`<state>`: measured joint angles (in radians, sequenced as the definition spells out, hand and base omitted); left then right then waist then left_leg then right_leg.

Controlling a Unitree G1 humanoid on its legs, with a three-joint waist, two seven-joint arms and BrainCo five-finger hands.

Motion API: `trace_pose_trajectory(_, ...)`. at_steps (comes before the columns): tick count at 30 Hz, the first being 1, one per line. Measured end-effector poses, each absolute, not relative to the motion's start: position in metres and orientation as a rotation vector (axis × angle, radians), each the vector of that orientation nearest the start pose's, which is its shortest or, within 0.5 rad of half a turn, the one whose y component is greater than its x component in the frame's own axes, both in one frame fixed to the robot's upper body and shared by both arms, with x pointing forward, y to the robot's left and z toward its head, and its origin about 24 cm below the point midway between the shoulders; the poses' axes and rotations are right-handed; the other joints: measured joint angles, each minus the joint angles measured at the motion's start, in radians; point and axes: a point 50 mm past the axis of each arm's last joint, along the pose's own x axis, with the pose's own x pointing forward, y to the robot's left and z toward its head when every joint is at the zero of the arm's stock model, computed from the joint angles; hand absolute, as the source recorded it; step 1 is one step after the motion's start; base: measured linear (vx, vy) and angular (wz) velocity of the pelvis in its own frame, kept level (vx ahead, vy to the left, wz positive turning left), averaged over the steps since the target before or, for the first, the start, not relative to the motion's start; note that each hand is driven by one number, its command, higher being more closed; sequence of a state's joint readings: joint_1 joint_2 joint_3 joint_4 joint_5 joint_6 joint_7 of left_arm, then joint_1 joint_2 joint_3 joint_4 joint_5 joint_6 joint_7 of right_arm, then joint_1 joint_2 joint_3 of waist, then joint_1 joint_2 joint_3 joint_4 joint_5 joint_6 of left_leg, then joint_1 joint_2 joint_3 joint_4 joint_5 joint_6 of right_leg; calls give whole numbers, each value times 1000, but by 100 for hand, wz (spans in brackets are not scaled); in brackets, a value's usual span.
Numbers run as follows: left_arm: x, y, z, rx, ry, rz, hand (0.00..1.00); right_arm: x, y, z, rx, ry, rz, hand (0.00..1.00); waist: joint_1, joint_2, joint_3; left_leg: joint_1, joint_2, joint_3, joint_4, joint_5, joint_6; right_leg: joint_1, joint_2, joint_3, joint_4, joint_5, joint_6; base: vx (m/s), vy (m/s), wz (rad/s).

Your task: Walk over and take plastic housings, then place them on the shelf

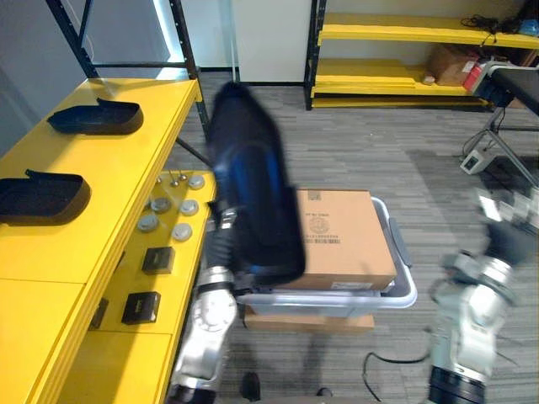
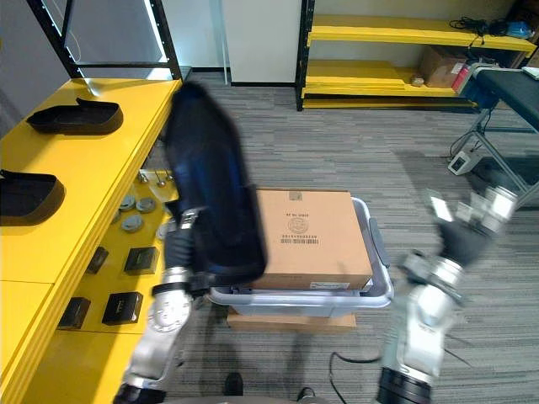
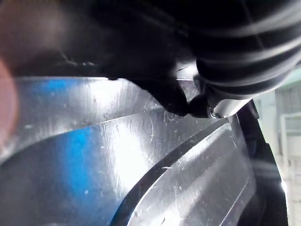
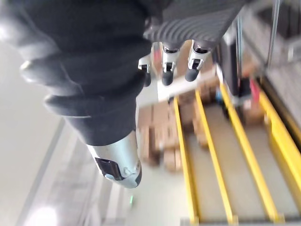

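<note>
One housing in l. fingers, raised

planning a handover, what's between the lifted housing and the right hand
Cardboard box in a grey tote separates housing and right hand; both eye views show it.

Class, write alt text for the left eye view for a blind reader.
The left hand holds up a black plastic housing in front of a cardboard box in a grey bin. On the yellow shelf lie two more housings; the right hand is open.
</note>
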<state>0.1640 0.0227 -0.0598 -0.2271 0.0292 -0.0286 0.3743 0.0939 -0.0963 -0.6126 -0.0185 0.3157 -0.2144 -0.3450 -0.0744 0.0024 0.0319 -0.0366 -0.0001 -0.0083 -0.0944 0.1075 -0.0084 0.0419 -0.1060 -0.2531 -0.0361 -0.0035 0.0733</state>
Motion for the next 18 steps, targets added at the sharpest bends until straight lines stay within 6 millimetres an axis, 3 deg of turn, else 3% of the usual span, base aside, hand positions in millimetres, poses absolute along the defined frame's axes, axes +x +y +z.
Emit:
trace_pose_trajectory(1, 217, 166, 62, 24, -110, 355, 100, 167, -331, 49, 159, -191, -1007, 0, -1, 1, -1, -2, 0, 0, 0, 0, 0, -4, 0, 1, 0, 0, 0, 0, 0, 0)
trace_pose_trajectory(5, 212, 162, 72, -14, -170, 319, 100, 132, -339, -38, 168, 267, -1065, 0, 1, 7, -4, -11, 1, 0, 0, 0, 0, -8, 1, 2, 2, 0, -1, 0, 0, 0)
trace_pose_trajectory(6, 210, 162, 72, -15, -174, 310, 100, 117, -335, -62, 166, 408, -1056, 0, 2, 8, -4, -11, 1, -2, 0, 0, 0, -7, 1, 0, 3, 0, -1, 16, -10, 3)
trace_pose_trajectory(8, 207, 163, 69, -25, -166, 306, 100, 96, -325, -91, 168, 593, -1022, 0, 4, 9, -3, -9, 1, -6, 0, -1, 0, -4, 1, -5, 7, -3, -1, 5, -6, 10)
trace_pose_trajectory(9, 204, 165, 66, -40, -146, 307, 100, 78, -310, -113, 166, 753, -964, 0, 4, 10, -3, -5, 1, -12, 0, -1, 0, -1, 0, -12, 17, -11, -2, 1, -2, 13)
trace_pose_trajectory(12, 196, 167, 57, -39, -103, 309, 100, 48, -276, -141, 167, 979, -835, 0, 8, 10, -2, 9, 2, -14, 0, -5, -3, 6, -2, -19, 45, -32, -2, -12, -8, 10)
trace_pose_trajectory(18, 186, 167, 48, -35, -56, 301, 100, 48, -241, -154, 117, 1079, -629, 0, 37, 5, 5, 10, 5, -29, -6, -21, -3, 8, -3, -33, 79, -62, -1, -44, -12, 11)
